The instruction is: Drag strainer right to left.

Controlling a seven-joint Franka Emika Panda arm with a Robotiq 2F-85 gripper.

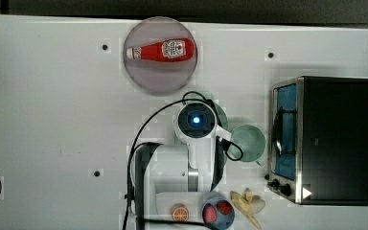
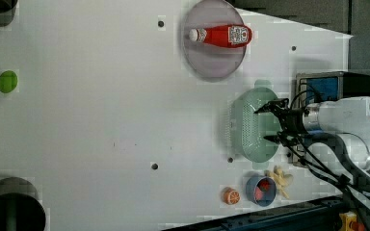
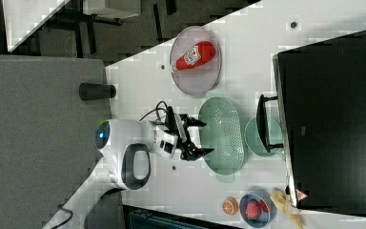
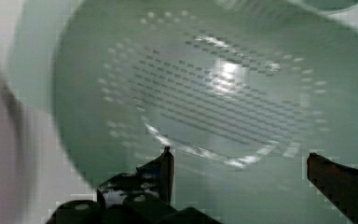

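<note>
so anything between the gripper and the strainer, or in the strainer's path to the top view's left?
Nothing visible. The open gripper hangs right over the strainer with no object between them. Toward the top view's left the table is bare; the plate holding the ketchup bottle sits off to one side of that path.

We see a glossy white arm [image 3: 124,143] with dark grey joint panels and a blue glowing light [image 1: 196,119] on its wrist. Black cables [image 1: 141,134] loop along it. Its gripper [image 3: 198,137] is black, with slim pointed fingers [image 2: 270,107].
</note>
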